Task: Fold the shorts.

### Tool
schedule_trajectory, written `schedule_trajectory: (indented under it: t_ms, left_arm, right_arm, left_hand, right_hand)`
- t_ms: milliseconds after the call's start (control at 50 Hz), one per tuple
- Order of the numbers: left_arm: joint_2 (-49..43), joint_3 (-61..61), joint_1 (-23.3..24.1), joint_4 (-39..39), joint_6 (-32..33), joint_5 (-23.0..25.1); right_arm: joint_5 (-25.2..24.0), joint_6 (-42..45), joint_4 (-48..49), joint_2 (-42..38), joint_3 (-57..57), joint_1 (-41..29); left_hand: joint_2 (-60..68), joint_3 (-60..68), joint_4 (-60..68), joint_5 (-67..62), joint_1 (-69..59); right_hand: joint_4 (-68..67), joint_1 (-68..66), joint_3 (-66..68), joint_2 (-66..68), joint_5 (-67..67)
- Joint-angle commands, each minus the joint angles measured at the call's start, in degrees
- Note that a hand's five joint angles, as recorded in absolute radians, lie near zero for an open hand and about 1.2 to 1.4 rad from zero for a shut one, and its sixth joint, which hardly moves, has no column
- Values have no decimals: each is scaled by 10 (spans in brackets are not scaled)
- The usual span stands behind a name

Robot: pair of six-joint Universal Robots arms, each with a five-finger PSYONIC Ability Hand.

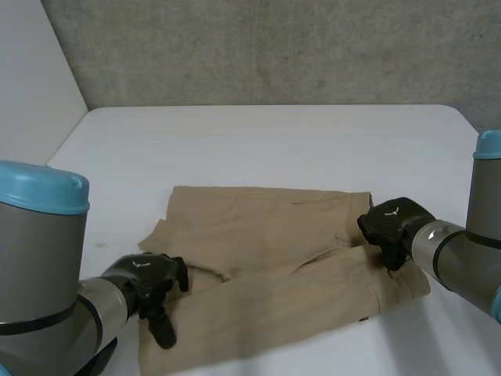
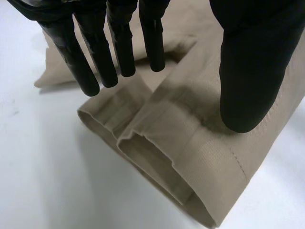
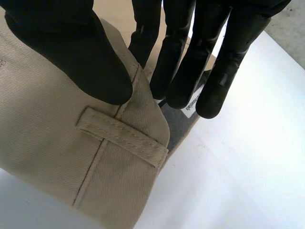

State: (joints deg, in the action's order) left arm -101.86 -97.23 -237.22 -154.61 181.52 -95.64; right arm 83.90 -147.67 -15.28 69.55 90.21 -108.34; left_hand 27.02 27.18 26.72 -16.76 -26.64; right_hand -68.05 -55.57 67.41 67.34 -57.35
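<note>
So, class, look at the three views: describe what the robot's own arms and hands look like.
The left arm and right arm are thick grey cylinders with light-blue caps on the joints. The left hand and right hand are matte black, with slim rounded fingers, a broader thumb and a small white mark on the back.

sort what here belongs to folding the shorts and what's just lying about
Part of the job:
shorts, folded in half on the table
left hand, at the leg hems
right hand, at the waistband

Just there:
table
wall
</note>
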Motion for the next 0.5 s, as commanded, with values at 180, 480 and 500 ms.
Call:
schedule_trajectory:
  t_ms: [180,480,500]
  left_arm:
    - [-37,13,19,-80,9,-25]
    - [-151,250,-24,-170,148,-29]
    - [-182,279,-31,-189,166,-29]
  right_arm:
    - [-6,2,-1,14,8,0]
    - [0,5,92,-27,-94,-8]
    - [2,4,113,-46,-120,-8]
  left_hand:
    - [530,528,533,-532,-534]
    - [530,528,533,-532,-534]
    - [530,528,533,-532,-534]
  right_hand:
    - [-119,-244,126,127,-127]
    - [-119,-244,126,127,-127]
    - [-119,-244,126,127,-127]
